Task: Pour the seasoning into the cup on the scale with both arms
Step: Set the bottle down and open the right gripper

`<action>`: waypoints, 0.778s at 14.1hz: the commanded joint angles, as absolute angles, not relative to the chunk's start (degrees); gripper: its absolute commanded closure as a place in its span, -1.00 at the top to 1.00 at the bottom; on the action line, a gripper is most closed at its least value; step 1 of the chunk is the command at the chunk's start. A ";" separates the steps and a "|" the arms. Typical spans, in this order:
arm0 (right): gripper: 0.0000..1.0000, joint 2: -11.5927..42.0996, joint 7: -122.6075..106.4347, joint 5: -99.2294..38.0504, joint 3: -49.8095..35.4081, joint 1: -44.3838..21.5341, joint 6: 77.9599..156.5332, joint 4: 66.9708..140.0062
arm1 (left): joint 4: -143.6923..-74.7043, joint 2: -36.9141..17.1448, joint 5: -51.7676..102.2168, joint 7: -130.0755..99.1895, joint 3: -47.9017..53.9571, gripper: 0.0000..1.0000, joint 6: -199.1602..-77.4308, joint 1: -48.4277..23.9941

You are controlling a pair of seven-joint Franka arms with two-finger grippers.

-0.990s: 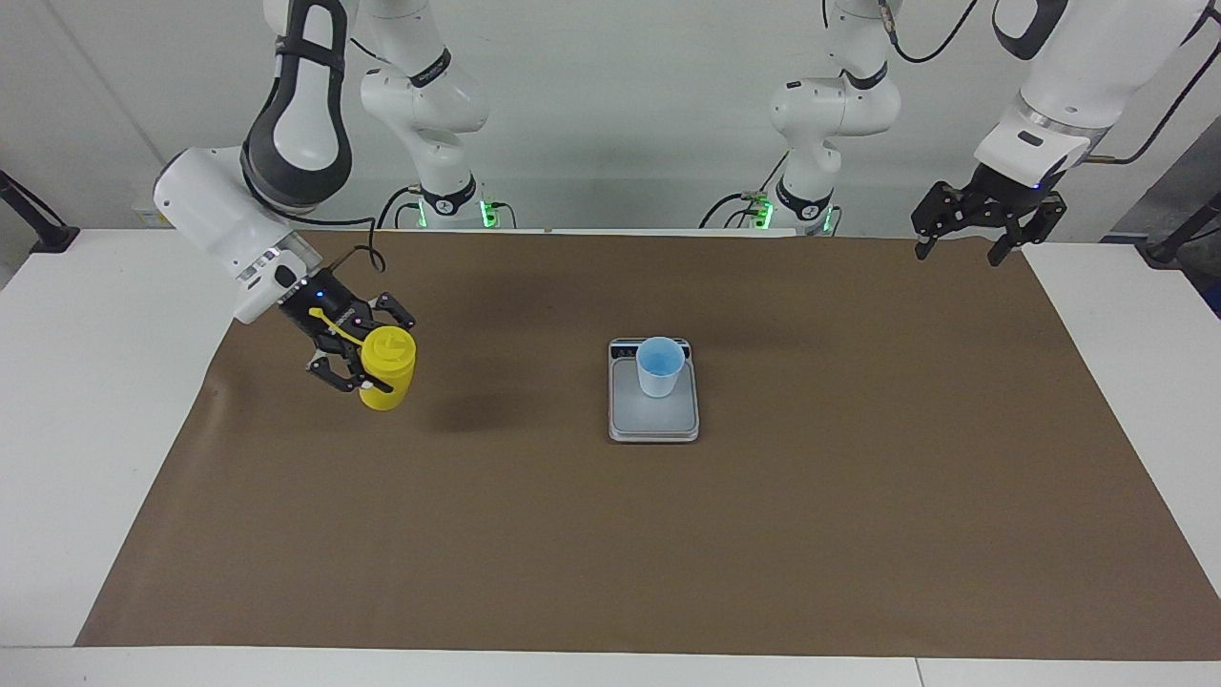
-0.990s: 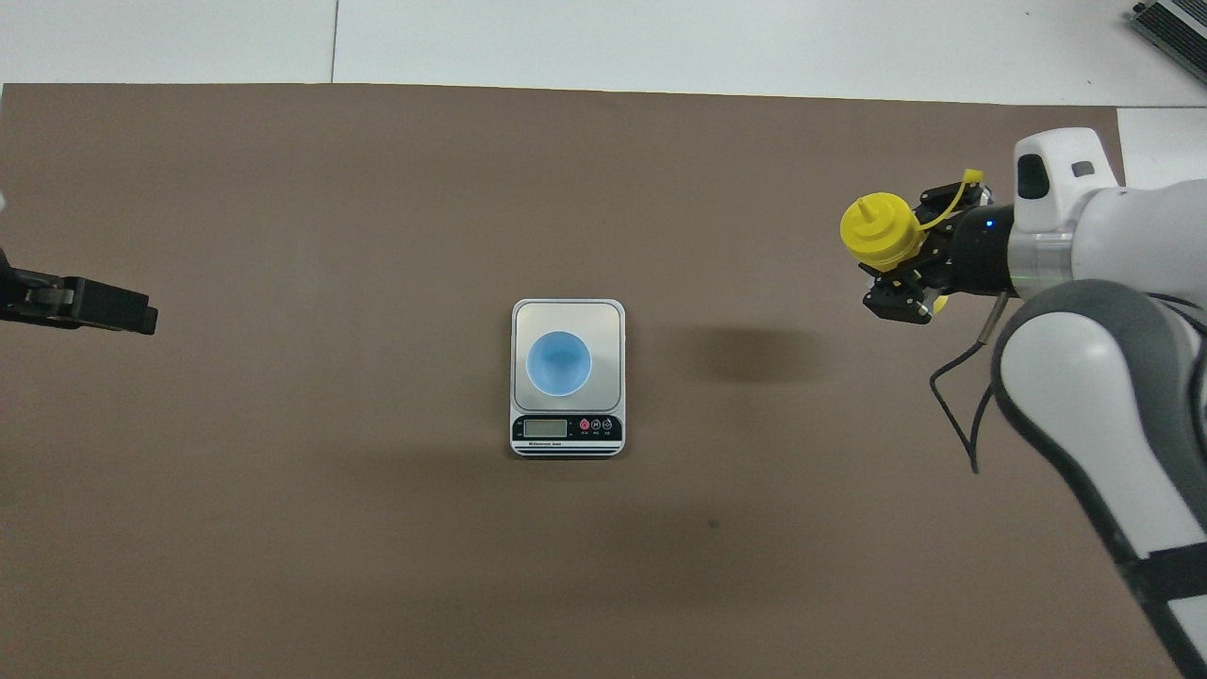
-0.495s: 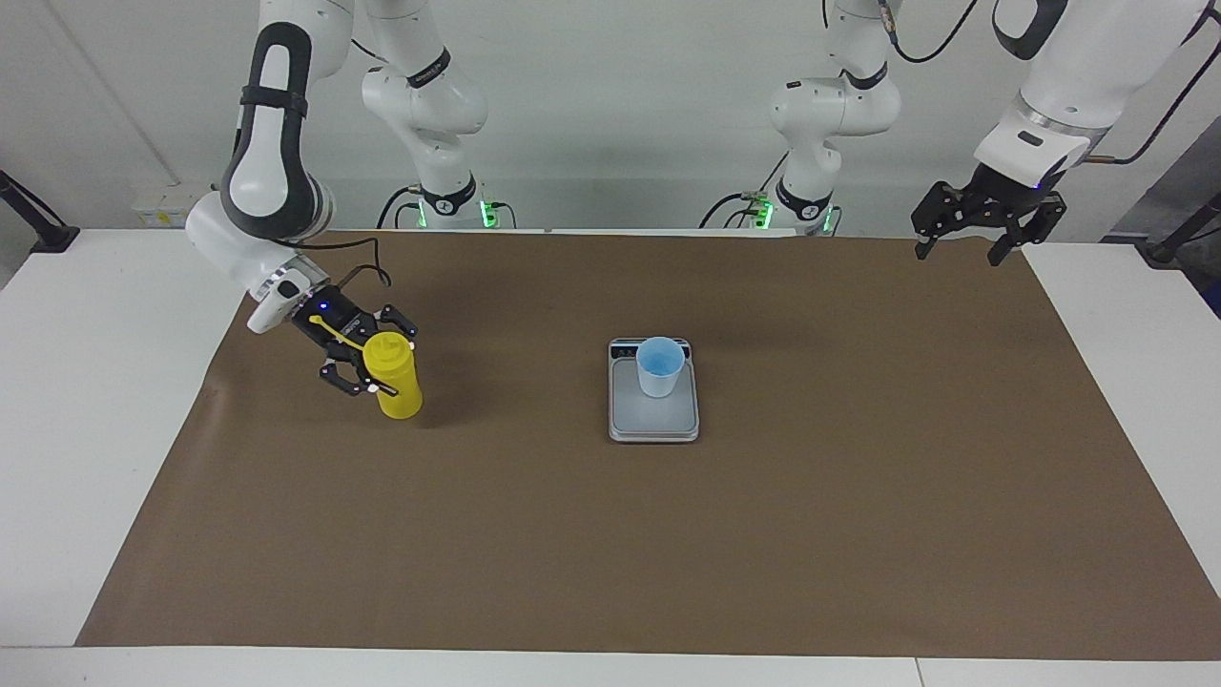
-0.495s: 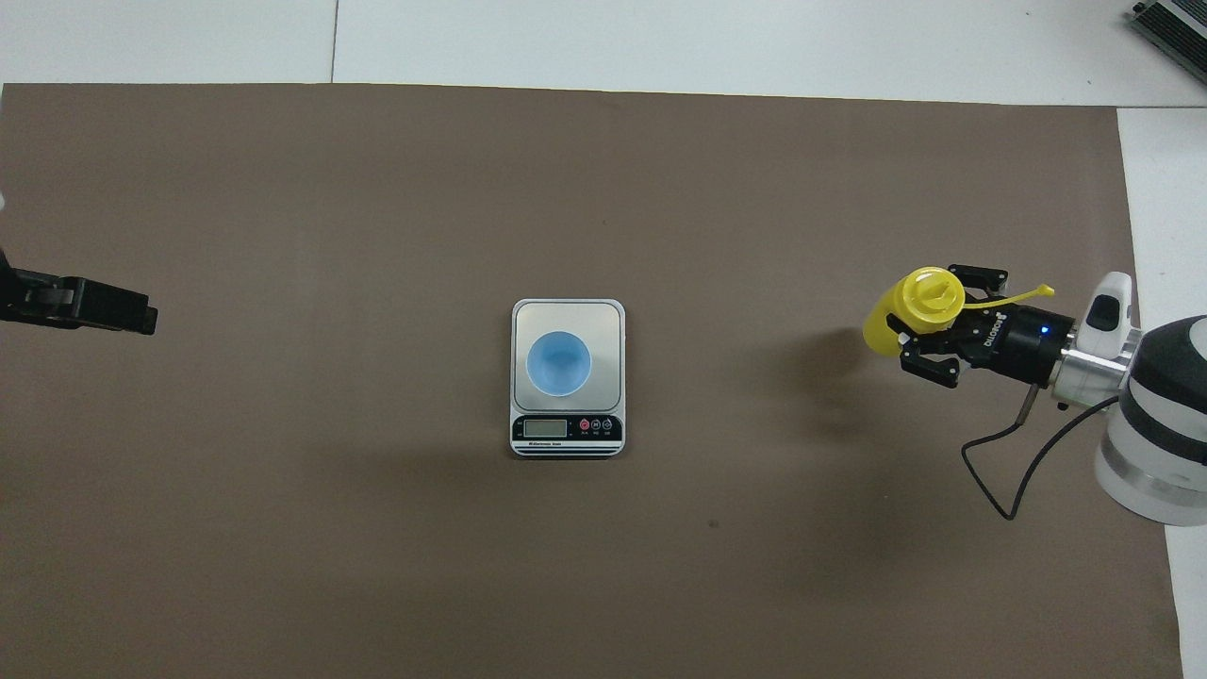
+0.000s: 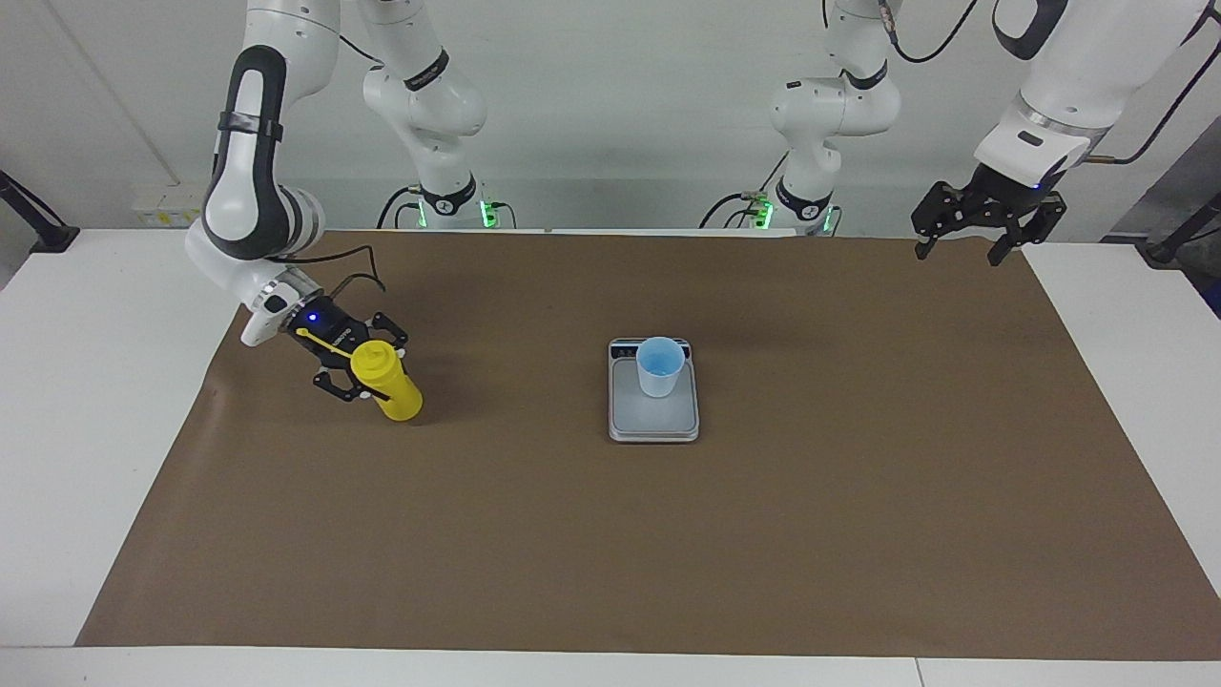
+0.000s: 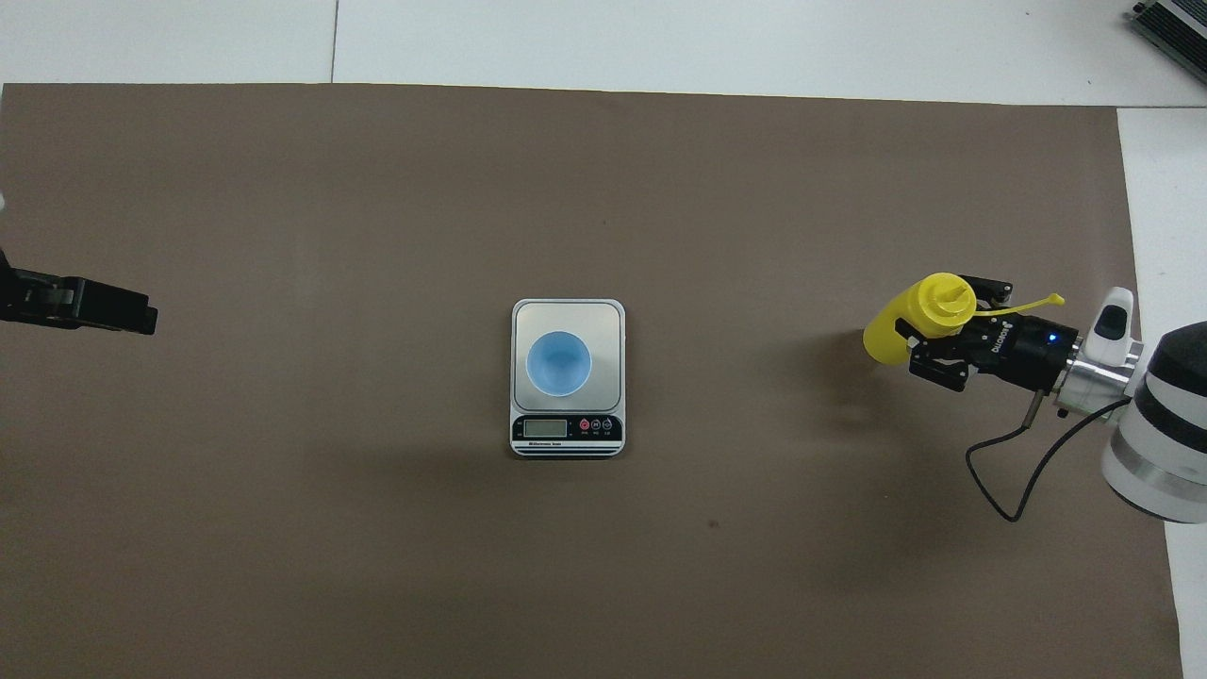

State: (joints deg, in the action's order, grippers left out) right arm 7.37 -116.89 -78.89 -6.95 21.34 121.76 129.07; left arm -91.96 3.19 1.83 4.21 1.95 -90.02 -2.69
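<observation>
With the bottle's base on the brown mat (image 5: 763,534), the right gripper (image 5: 358,374) pinches the bright yellow plastic squeeze bottle (image 5: 386,380) near its domed top, bottle tilted, toward the right arm's end of the table; small pale blue tapered cup (image 5: 660,365) stands upright on the flat silver-grey digital scale (image 5: 653,420) mid-mat; left gripper (image 5: 968,237) waits, fingers spread, over the middle of the mat's edge at the left arm's end.

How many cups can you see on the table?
1. The pale blue cup stands on the scale, mid-table. None seems hidden.
</observation>
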 commanded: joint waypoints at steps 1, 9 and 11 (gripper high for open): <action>-0.95 8.17 -119.27 -81.56 -7.73 23.55 119.97 128.85 | -93.25 4.66 1.23 4.48 2.37 1.00 -89.47 -2.02; 1.00 8.00 -119.18 -81.83 -7.65 24.61 119.79 128.94 | -93.25 4.66 1.23 4.48 2.37 1.00 -89.47 -2.02; 1.00 8.00 -119.35 -81.04 -7.56 24.78 119.79 129.02 | -93.25 4.66 1.23 4.57 2.37 1.00 -89.47 -2.02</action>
